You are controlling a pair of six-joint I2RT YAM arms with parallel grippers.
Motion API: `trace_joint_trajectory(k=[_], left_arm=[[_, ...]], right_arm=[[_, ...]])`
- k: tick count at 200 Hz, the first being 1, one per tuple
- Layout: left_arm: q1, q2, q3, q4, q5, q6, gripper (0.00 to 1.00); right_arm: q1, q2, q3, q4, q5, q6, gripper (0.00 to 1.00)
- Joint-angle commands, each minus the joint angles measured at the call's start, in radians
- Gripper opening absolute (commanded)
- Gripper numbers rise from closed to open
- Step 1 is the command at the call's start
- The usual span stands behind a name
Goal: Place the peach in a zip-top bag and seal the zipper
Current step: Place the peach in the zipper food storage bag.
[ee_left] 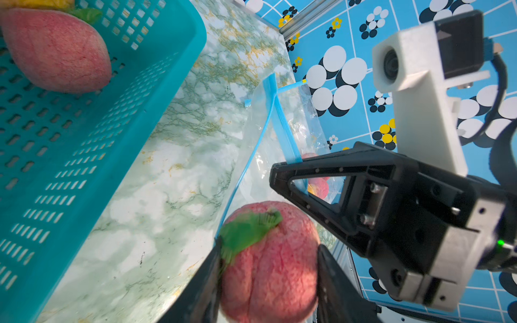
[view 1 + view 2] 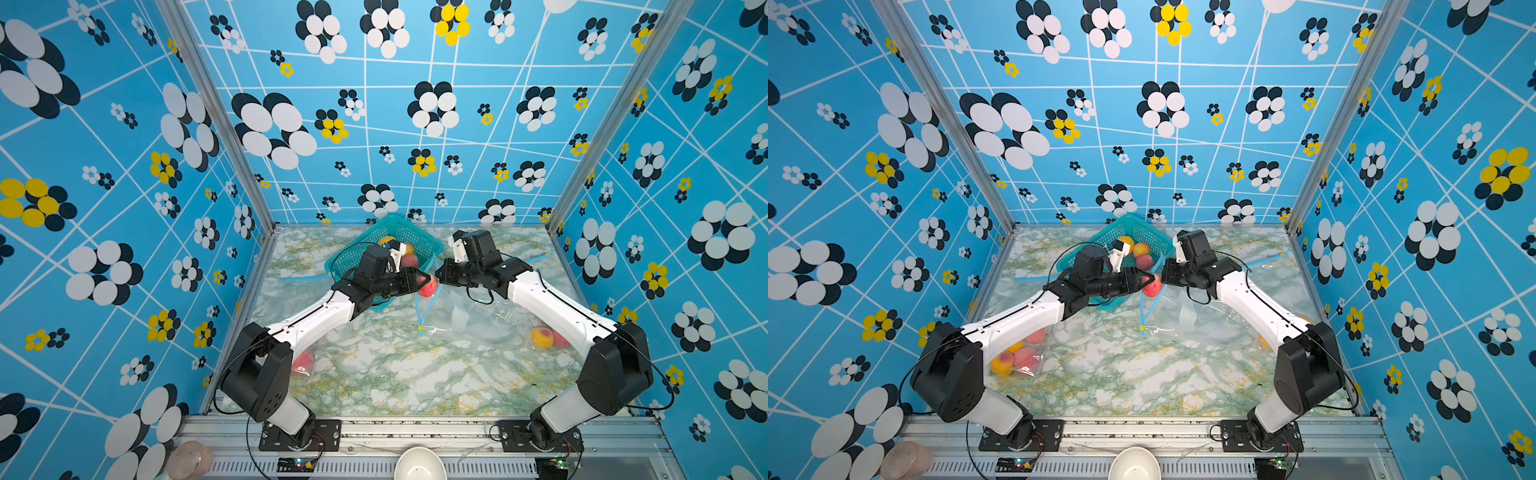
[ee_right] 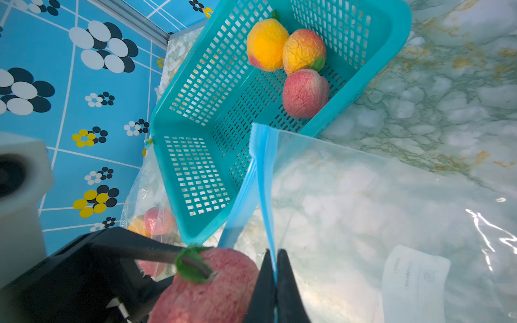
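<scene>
So the left claw (image 1: 270, 247) is clamped on the pink peach (image 1: 268, 279), holding it right at the mouth of the clear zip-top bag (image 3: 363, 201), just beside the teal basket (image 3: 195, 156). The right claw (image 3: 275, 253) is pinching the bag's blue zipper strip (image 3: 265, 181), holding that edge up off the marble worktop (image 3: 447, 98).

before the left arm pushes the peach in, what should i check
1. Grip: the left gripper has a finger on each side of the peach: ok.
2. Hold: the right gripper is shut on the blue zipper strip of the bag: ok.
3. Mouth open, the two strips apart: ok.
4. Peach inside the bag: not ok, only at the mouth.
5. Clearance between the two grippers: cannot tell, they are close.
6. Zipper sealed: not ok.
</scene>
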Motion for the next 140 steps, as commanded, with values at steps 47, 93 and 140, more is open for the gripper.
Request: trace_joint_trajectory(k=[47,93,140], left_arm=[[-0.061,0.050,0.043,-0.151,-0.166,0.143,0.49],[-0.101,0.048,0.099,-0.167,-0.129,0.175,0.59],[-0.092,-0.025,0.132,-0.209,-0.143,0.208,0.65]], right_arm=[[-0.002,-0.044,0.037,-0.049,-0.100,-0.040,0.00],[-0.003,-0.050,0.030,-0.027,-0.062,-0.016,0.00],[-0.053,-0.050,-0.034,0.010,0.014,0.020,0.00]])
